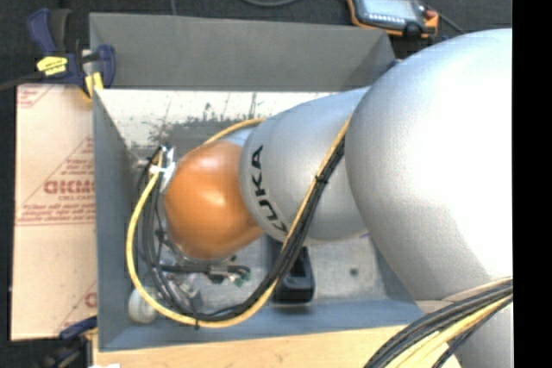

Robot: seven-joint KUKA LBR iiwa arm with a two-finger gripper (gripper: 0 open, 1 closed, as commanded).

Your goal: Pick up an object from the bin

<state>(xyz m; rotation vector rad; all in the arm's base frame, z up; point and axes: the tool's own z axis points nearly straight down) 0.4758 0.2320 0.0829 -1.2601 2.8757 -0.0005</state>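
The tool [191,270] is largely hidden under the arm's orange cover [207,198] inside the grey bin [233,56], so how far it is opened, or whether anything is held, cannot be told. A black block [297,282] is seen below and right of the cover, a small whitish round thing [141,306] below and left.
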